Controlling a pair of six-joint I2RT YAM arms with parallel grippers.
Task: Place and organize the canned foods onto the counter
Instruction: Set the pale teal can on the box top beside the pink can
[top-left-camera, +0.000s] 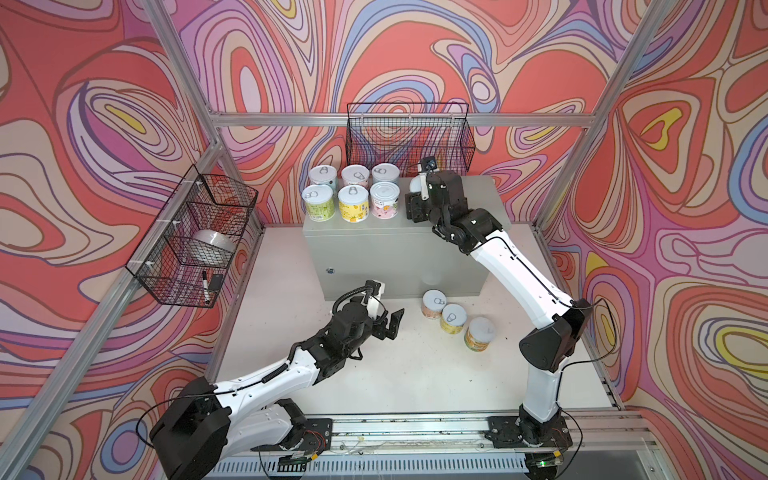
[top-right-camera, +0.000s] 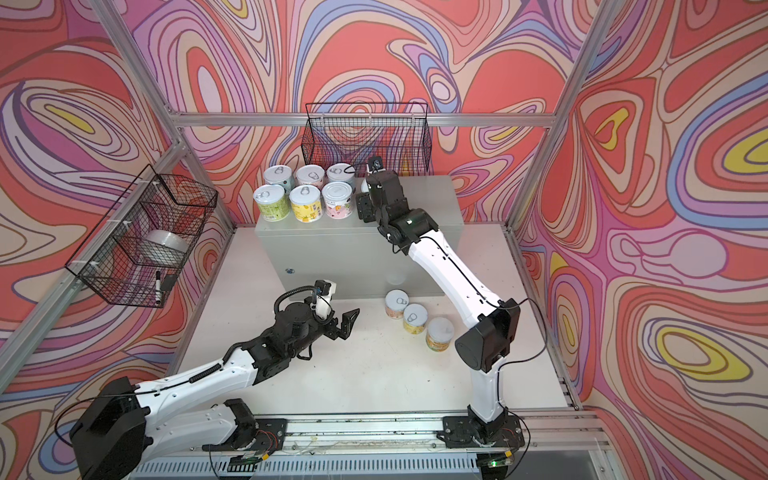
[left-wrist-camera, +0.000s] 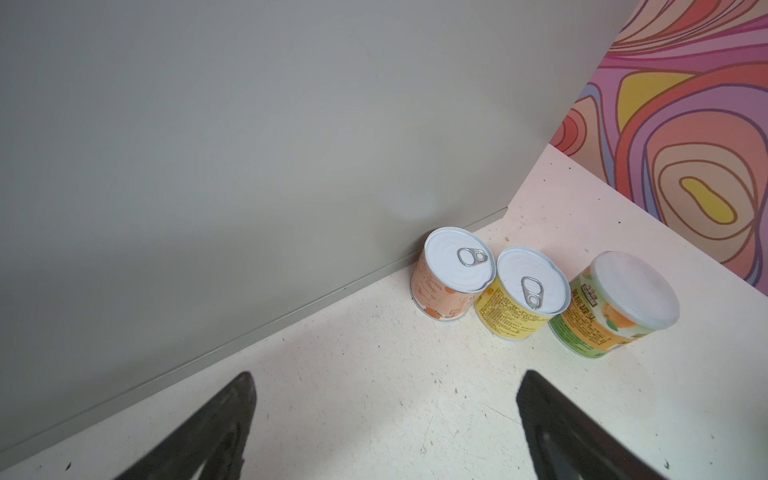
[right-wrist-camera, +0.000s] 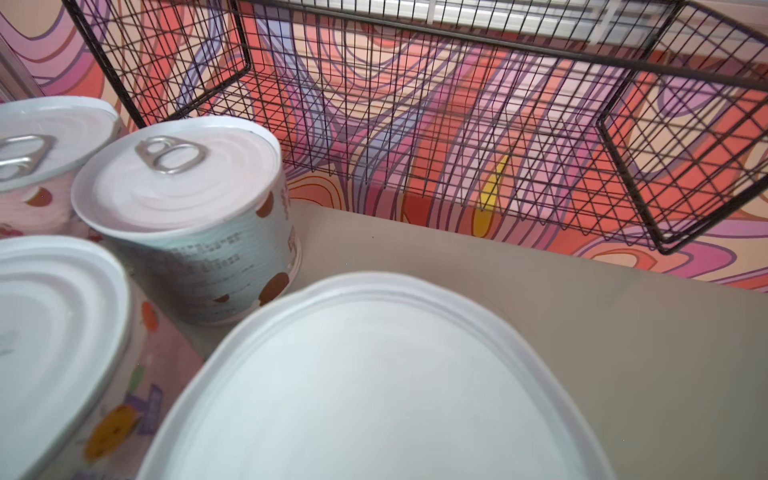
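Bright, even overhead light, soft shadows. Top views sharp. Right wrist view: nearest can (right-wrist-camera: 374, 395) blurred, edges stretched.

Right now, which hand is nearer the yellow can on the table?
Left. The left hand hovers open beside the yellow can; the right hand is up over the counter, gripping another can.

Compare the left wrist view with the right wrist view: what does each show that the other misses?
Left wrist only: three cans on the table against the cabinet, and the open left gripper. Right wrist only: other cans on the cabinet's top, a wire basket, and one lid close under the camera. Both: the grey cabinet and the patterned wall.
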